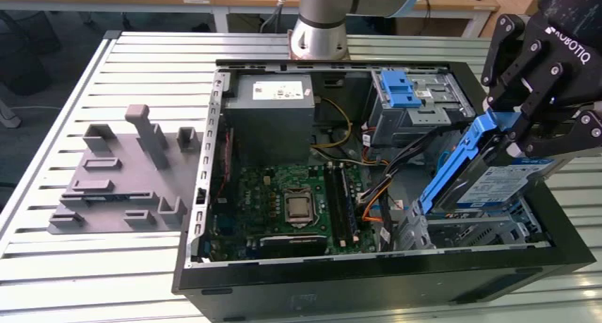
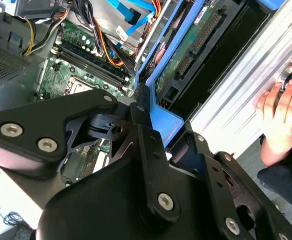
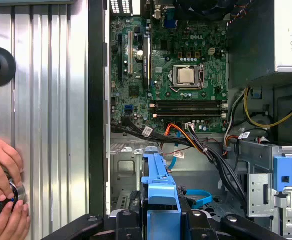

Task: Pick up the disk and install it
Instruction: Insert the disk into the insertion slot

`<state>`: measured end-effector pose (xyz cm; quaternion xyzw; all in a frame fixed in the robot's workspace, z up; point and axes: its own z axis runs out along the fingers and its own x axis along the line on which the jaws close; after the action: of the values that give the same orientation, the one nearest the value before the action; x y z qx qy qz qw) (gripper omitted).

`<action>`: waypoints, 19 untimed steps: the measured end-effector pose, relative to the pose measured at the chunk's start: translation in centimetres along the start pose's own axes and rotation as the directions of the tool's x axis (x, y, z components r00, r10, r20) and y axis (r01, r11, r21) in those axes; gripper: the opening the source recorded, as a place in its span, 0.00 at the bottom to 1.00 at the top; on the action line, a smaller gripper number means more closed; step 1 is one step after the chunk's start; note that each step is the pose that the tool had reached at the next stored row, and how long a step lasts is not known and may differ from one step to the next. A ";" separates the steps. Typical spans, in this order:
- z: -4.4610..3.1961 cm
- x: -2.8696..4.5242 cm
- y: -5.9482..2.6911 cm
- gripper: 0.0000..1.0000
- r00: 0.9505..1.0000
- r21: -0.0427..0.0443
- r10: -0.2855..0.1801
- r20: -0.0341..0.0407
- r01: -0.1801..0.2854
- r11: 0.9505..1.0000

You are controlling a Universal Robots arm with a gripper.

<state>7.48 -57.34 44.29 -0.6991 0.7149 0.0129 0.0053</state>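
end effector (image 1: 529,134) pressed together on the disk (image 1: 494,185), black fingers clamping the blue rail frame at the disk's upper end. in the first wrist view the end effector (image 3: 160,222) grips the frame from both sides, with the disk (image 3: 160,187) edge-on between the fingers. disk is off the bench, held tilted, label face visible in the exterior view. its lower end is down at the metal drive bay (image 1: 470,231), in the corner of the open case (image 1: 376,284) at the exterior view's right. can't tell if it touches the bay. in the second wrist view the end effector (image 2: 146,117) sits on the blue frame and the disk (image 2: 185,55) shows its underside with a green circuit board.

inside the case: orange and black cables (image 1: 376,196) just beside the bay. green motherboard (image 1: 282,203) in the middle. grey power supply box (image 1: 273,101) with a small white sticker at the far side. blue latch (image 1: 400,90) on the upper drive cage, well apart from the disk. silver arm (image 1: 320,20) column stands behind the case.

the case lies on its side on the slatted metal bench (image 1: 94,266). grey fixture plate (image 1: 123,178) with upright pegs lies on the bench at the exterior view's left, apart from the case. a person's hand (image 3: 3,167) is on the bench outside the case wall, fingertips at a small knob (image 3: 13,192). a hand (image 2: 278,112) also shows in the second wrist view.
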 end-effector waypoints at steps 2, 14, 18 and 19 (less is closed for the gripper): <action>0.09 0.00 -0.03 0.36 1.000 0.000 0.000 0.000 0.000 1.000; 0.79 0.02 -0.05 0.36 1.000 0.000 0.000 0.000 0.000 1.000; 1.02 0.02 -0.06 0.36 1.000 0.000 0.000 0.000 0.000 1.000; 1.08 0.03 -0.06 0.36 1.000 0.000 0.000 0.000 0.000 1.000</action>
<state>7.52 -57.34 43.21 -0.6991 0.7149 0.0129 0.0053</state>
